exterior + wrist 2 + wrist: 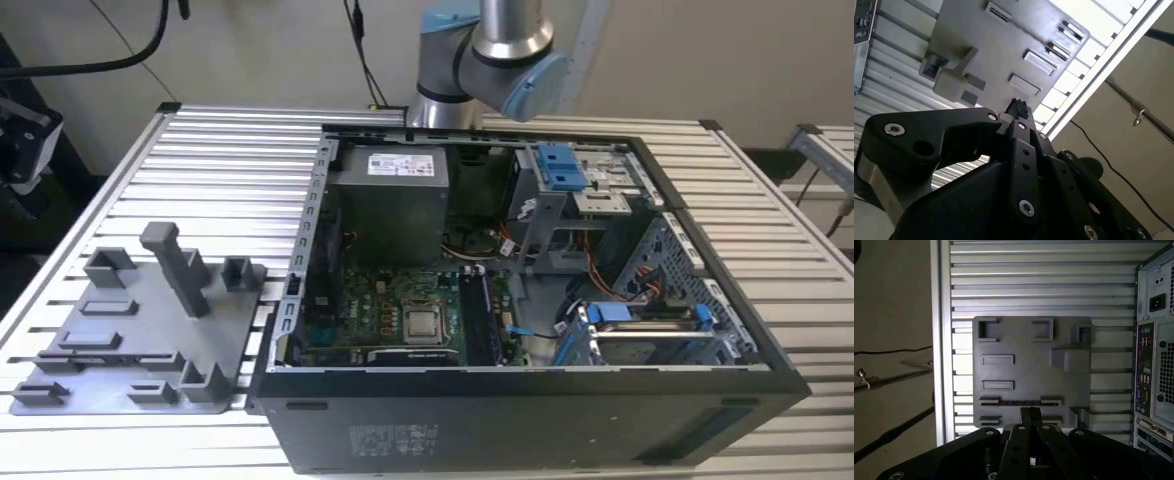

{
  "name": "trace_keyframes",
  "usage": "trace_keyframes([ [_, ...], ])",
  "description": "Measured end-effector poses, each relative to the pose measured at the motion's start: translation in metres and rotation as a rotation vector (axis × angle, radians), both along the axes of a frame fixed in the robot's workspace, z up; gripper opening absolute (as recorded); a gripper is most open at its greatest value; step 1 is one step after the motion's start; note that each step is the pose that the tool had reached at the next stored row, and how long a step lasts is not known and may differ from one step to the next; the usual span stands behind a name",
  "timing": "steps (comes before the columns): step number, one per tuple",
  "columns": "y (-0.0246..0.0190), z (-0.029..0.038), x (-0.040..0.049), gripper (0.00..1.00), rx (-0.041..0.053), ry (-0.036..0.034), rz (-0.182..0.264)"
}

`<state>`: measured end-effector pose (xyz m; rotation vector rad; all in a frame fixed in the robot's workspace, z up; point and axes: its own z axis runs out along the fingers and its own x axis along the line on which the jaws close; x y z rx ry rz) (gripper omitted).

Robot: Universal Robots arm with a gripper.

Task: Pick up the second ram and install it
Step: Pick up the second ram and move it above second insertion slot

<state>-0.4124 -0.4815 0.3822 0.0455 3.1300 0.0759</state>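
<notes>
The end effector (1030, 416), black with pinned linkages, is clenched and grasps nothing. It hangs over the grey moulded holder tray (1029, 375) on the ribbed metal counter (1044, 285). The second ram (1019, 403), a thin dark strip, lies in a tray slot near the fingertips. The tray sits at the exterior view's left of the open computer case (534, 420).

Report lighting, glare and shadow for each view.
Exterior view: even light, but the computer case is shadowed inside. Second wrist view: the table slats glare white and the gripper is a dark foreground mass. First wrist view: the holder tray is evenly lit, the gripper dark against it.
</notes>
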Motion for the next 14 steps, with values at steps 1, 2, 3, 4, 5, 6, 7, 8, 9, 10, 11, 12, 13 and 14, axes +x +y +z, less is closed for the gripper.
trace_keyframes([
  [1, 0.0, 0.0, -0.0001, 0.11, 0.0, 0.0, 0.0],
  [2, 0.0, 0.0, -0.0002, 0.11, 0.0, 0.0, 0.0],
  [3, 0.0, 0.0, -0.0002, 0.11, -0.0001, 0.0, 0.0],
  [4, 0.0001, 0.0, -0.0002, 0.11, 0.0, 0.0, 0.0],
  [5, 0.0, 0.0, -0.0002, 0.11, 0.0, 0.0, 0.0],
  [6, 0.0, 0.0, -0.0002, 0.11, 0.0, 0.0, 0.0],
  [7, 0.0, 0.0, -0.0002, 0.11, 0.0, 0.0, 0.0],
  [8, 0.0, 0.0, -0.0002, 0.11, 0.0, 0.0001, 0.0],
  [9, 0.0, 0.0, -0.0002, 0.11, 0.0, 0.0, 0.0],
  [10, 0.0, 0.0, -0.0003, 0.11, 0.0, 0.0001, 0.0],
  [11, 0.0, 0.0, -0.0003, 0.11, 0.0, 0.0, 0.0],
  [12, 0.0, 0.0, -0.0003, 0.11, 0.0, 0.0, 0.0],
  [13, 0.0, 0.0001, -0.0005, 0.11, -0.0001, 0.0001, 0.001],
  [14, 0.0, 0.0001, -0.0009, 0.11, -0.0002, 0.0001, 0.004],
])
